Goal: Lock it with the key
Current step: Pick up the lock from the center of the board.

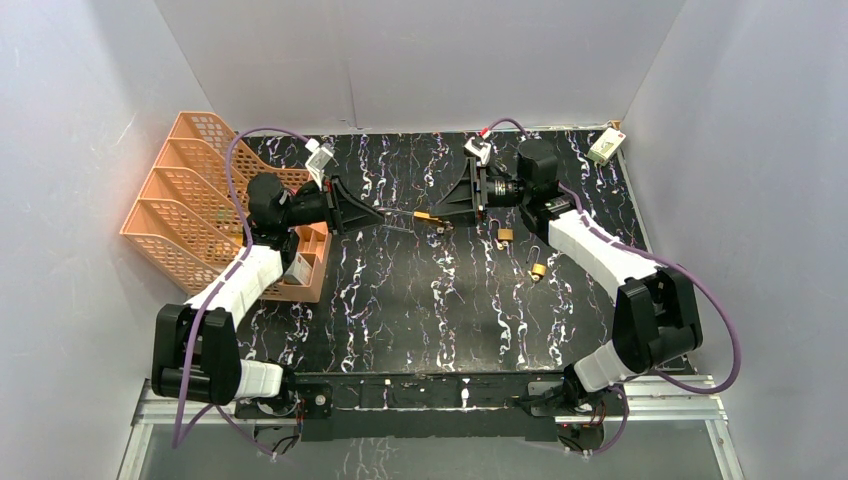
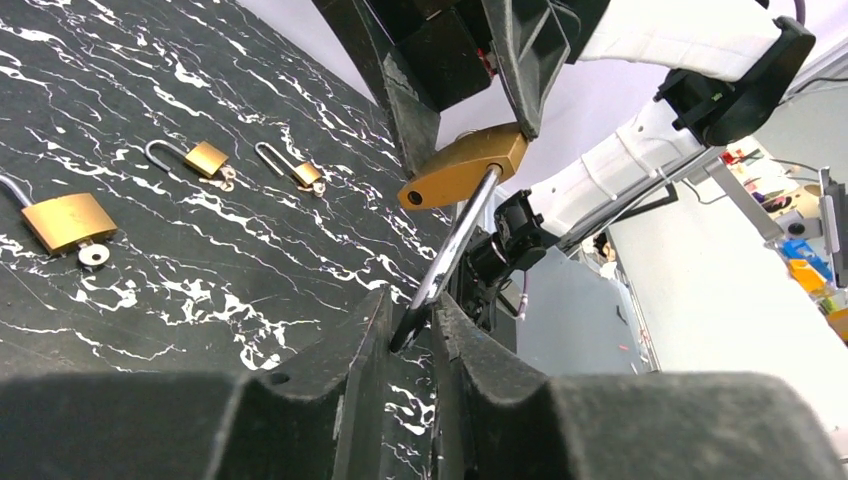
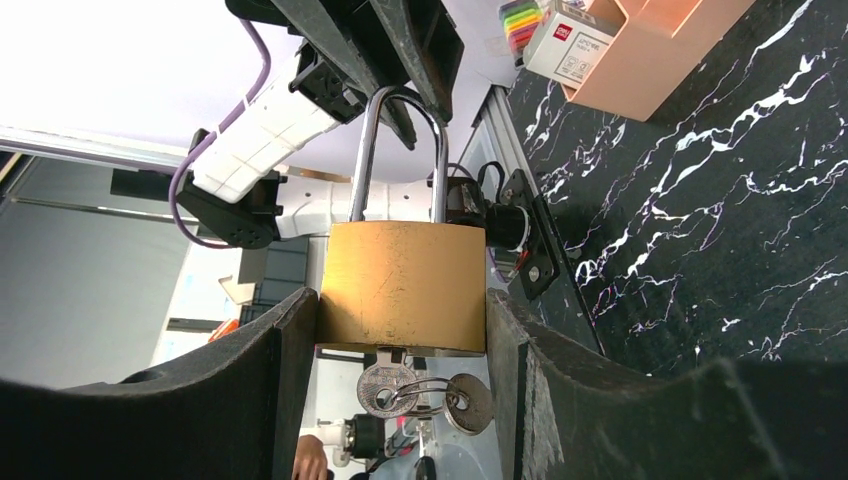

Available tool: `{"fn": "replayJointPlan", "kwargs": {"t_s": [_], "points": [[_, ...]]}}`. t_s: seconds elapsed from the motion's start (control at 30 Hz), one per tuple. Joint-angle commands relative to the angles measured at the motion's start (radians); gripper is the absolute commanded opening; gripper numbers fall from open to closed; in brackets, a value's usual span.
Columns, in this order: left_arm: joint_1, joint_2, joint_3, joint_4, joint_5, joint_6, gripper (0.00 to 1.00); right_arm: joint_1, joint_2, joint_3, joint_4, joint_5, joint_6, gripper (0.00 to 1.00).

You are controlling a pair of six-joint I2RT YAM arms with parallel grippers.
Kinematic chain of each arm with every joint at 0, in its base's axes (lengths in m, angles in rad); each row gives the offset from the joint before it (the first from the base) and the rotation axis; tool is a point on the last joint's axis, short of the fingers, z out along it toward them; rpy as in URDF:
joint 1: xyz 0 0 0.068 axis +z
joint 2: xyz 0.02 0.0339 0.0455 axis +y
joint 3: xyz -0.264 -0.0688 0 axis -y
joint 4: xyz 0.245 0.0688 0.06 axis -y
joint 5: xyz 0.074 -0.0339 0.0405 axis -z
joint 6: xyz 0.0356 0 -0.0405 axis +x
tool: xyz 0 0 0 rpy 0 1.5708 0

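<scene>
Aloft, right pincer (image 3: 400, 305) clamps the padlock (image 3: 400, 280); left pincer (image 2: 412, 318) pinches its shackle (image 2: 457, 235).

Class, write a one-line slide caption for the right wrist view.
Right gripper clamps a brass padlock, key in its keyhole, while the left gripper holds the shackle.

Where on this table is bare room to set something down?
Bare: near middle of the table, between the arm bases, and a strip by the back wall. Crowded: by the orange rack, and around the loose padlocks right of the held padlock.
</scene>
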Motion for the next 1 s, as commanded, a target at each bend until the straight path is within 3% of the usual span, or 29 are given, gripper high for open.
{"fn": "replayJointPlan", "kwargs": {"t_s": [0.0, 0.1, 0.27, 0.4, 0.47, 0.6, 0.63, 0.67, 0.8, 0.9, 0.97], "points": [[-0.008, -0.013, 0.036, 0.032, 0.052, 0.011, 0.17, -0.002, 0.002, 0.018, 0.109, -0.033, 0.030, 0.43], [-0.010, -0.008, 0.048, 0.043, 0.065, 0.011, 0.00, -0.002, 0.005, 0.017, 0.109, -0.036, 0.030, 0.43], [-0.014, -0.003, 0.055, 0.078, 0.079, -0.036, 0.00, -0.002, 0.009, 0.025, 0.085, -0.035, -0.003, 0.44], [-0.014, -0.008, 0.053, 0.104, 0.036, -0.073, 0.00, -0.002, 0.036, 0.092, -0.034, -0.033, -0.113, 0.53], [-0.014, -0.013, 0.061, 0.106, -0.002, -0.084, 0.00, -0.003, 0.057, 0.142, -0.090, -0.042, -0.163, 0.60], [-0.014, -0.030, 0.082, 0.112, -0.095, -0.103, 0.00, -0.003, 0.085, 0.222, -0.178, -0.057, -0.236, 0.84], [-0.014, -0.035, 0.087, 0.112, -0.120, -0.101, 0.00, -0.004, 0.085, 0.233, -0.186, -0.061, -0.249, 0.95], [-0.014, -0.040, 0.092, 0.114, -0.144, -0.098, 0.00, -0.004, 0.083, 0.244, -0.199, -0.062, -0.268, 0.98], [-0.014, -0.048, 0.107, 0.117, -0.226, -0.079, 0.00, -0.004, 0.057, 0.302, -0.325, -0.012, -0.406, 0.98], [-0.013, -0.051, 0.121, 0.152, -0.260, -0.080, 0.00, -0.004, -0.005, 0.309, -0.418, 0.143, -0.549, 0.99], [-0.014, -0.062, 0.124, 0.180, -0.283, -0.073, 0.00, -0.004, -0.084, 0.258, -0.376, 0.245, -0.599, 0.99]]}}
